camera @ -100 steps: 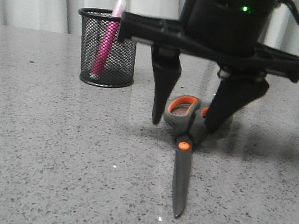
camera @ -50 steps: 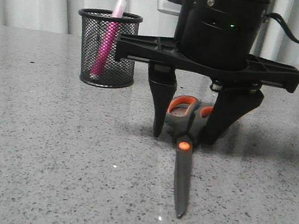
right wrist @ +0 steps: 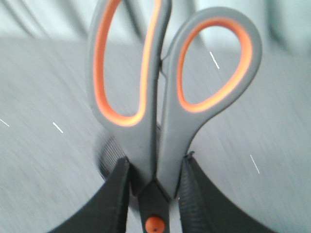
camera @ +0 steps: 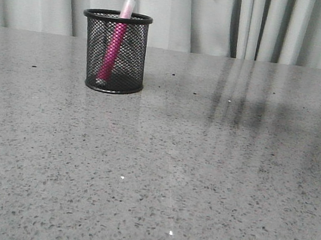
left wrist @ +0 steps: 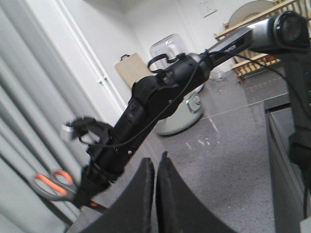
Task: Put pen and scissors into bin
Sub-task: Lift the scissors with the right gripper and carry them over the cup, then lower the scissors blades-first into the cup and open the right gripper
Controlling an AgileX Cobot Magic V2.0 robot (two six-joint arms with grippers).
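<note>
Scissors point(right wrist: 155, 111), grey with orange loops, clamped in right gripper point(right wrist: 153, 187); left gripper point(left wrist: 155, 167) together.

On our table point(camera: 199, 186) only the bin point(camera: 113, 51) stands, far left, with the pen point(camera: 114, 43) leaning inside and poking above its rim, taking part of the mouth. All the surface beside it lies open to us.

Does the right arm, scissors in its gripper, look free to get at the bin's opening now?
Probably yes: the bin stands alone, its mouth open beside the leaning pen. The right gripper holds the scissors.
</note>
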